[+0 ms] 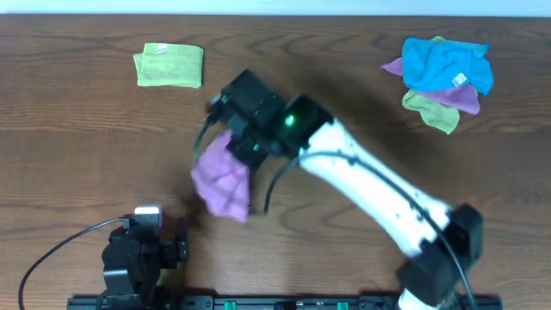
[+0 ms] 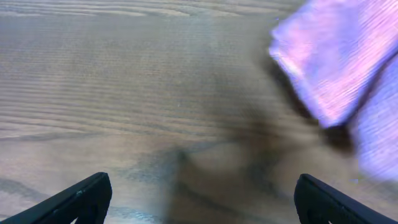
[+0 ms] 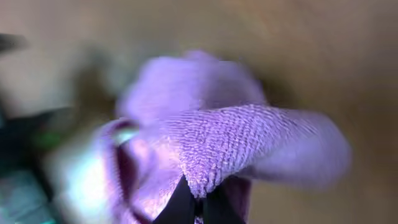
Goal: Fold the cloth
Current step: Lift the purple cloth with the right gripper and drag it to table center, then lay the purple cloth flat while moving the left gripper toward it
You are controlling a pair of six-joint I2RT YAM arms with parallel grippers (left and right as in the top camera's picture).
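The cloth [image 1: 222, 179], a lilac-purple fuzzy towel, hangs bunched from my right gripper [image 1: 239, 145] above the middle of the table. In the right wrist view the right gripper [image 3: 198, 202] is shut on a pinched fold of the cloth [image 3: 236, 140], which fills the middle of the frame. My left gripper [image 1: 172, 244] rests at the front left, low over the wood. In the left wrist view the left gripper [image 2: 202, 199] is open and empty, and the cloth [image 2: 339, 59] shows at the upper right.
A folded green cloth [image 1: 170, 65] lies at the back left. A pile of bright blue, purple and green cloths [image 1: 443, 76] lies at the back right. A black cable [image 1: 60, 250] runs at the front left.
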